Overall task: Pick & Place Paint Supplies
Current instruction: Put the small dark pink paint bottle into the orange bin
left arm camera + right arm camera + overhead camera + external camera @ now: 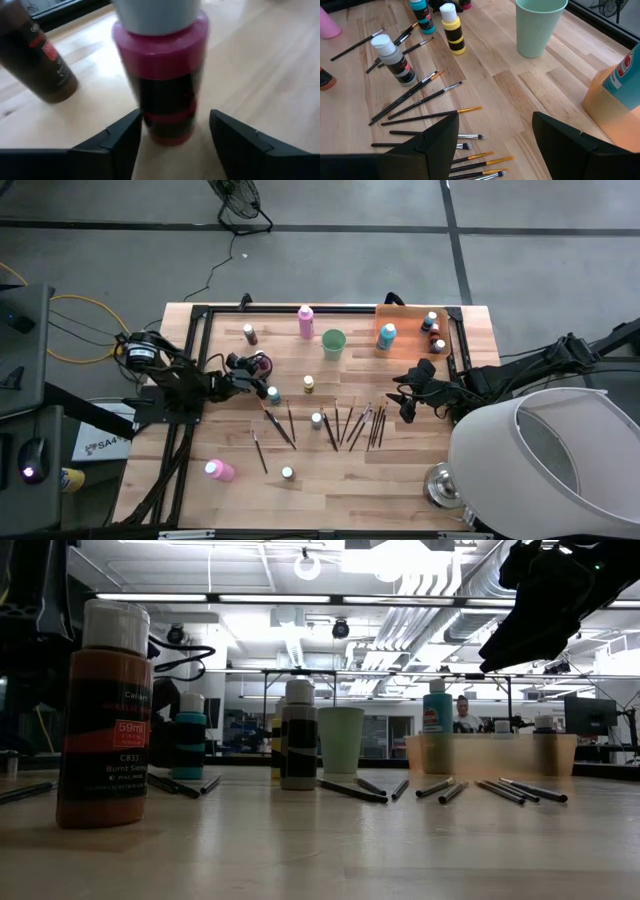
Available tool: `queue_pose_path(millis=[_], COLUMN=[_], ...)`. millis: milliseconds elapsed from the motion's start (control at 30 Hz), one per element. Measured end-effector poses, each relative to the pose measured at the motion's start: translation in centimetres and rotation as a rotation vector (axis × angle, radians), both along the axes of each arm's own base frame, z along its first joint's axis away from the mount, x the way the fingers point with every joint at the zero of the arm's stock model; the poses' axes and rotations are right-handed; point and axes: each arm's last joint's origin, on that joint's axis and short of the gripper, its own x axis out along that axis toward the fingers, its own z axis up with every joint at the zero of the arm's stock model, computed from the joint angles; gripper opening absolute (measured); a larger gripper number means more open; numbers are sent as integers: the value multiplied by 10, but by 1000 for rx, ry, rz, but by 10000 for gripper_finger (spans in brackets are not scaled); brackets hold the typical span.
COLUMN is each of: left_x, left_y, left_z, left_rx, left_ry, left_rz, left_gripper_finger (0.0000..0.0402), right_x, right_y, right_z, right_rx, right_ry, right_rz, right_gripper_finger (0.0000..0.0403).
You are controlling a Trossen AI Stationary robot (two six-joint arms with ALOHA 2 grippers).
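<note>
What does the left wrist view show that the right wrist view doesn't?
Only the left wrist view: the top of the magenta bottle standing between the left gripper's open fingers, not yet clamped, and a brown bottle beside it. Only the right wrist view: the green cup, the brushes, the yellow bottle, the orange tray and the open right gripper above the brushes. Both share the wooden table.

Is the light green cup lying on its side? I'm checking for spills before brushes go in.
No. In the right wrist view the light green cup stands upright on the wooden table, open mouth up.
</note>
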Motion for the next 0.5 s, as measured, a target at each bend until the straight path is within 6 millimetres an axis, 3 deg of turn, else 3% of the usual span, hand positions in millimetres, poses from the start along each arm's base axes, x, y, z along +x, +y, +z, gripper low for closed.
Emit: queue_pose_path(millis=[233,500], left_x=[3,11], left_y=[2,3], left_z=[3,7], left_rx=[46,47], left_ry=[-9,-37], left_rz=[67,63], left_gripper_finger=[161,151], right_x=[0,0], right_y=[0,0], right_z=[0,0], right_rx=[0,0], right_ry=[0,0], right_rz=[0,0], right_gripper_finger=[246,246])
